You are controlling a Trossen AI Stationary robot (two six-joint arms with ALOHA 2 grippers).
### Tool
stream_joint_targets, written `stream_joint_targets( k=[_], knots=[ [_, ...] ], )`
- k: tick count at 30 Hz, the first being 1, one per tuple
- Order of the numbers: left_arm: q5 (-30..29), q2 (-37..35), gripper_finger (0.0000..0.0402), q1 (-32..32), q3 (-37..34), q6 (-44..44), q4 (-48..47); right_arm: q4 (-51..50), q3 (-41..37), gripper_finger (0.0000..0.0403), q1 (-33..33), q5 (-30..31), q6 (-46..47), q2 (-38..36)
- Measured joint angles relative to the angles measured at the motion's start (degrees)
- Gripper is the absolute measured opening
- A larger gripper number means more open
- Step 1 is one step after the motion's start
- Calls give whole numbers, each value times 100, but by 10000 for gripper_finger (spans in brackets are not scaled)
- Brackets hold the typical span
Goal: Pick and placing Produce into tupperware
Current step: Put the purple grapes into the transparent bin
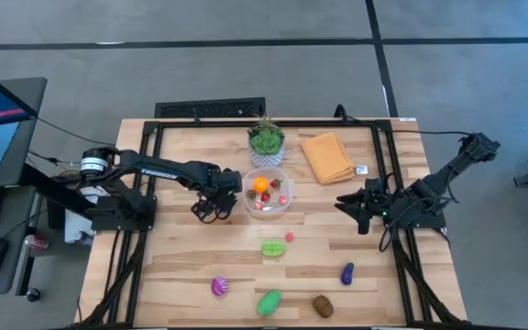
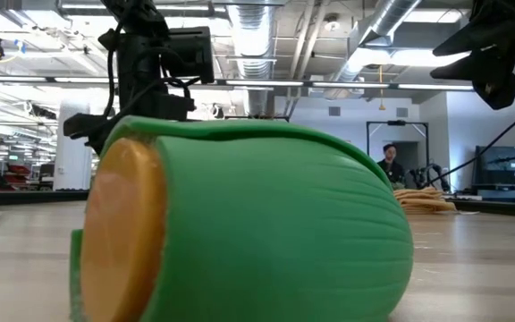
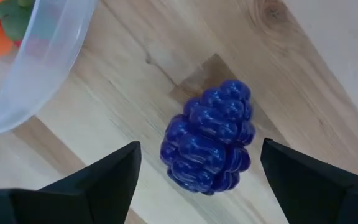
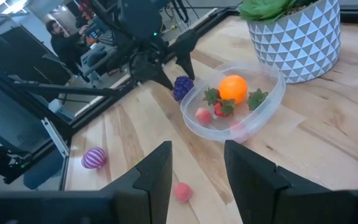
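Left arm reaching to mid-table, right arm folded at the right edge.
The left gripper (image 1: 214,203) hangs low over the tabletop, tilted down, its fingers (image 3: 104,180) spread wide and holding nothing. The right gripper (image 1: 352,207) points inward, jaws narrowly parted and empty.

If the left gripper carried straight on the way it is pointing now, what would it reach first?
Most likely the blue grape cluster, lying on the wooden table between the open left gripper's fingers, just outside the clear tupperware. How far it hangs above the grapes is unclear.
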Motion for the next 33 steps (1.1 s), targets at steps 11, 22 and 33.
stream_joint_targets(
  k=[11, 22, 33],
  knots=[
    [179, 227, 320, 0, -5, -189, 92, 24, 0, 169, 0, 0, 1, 0],
    [168, 452, 308, 0, 4, -542, 8, 37, 0, 169, 2, -22, 93, -1],
    [138, 450, 229, 0, 4, -873, -30, 37, 0, 169, 2, -22, 97, 0]
  ],
)
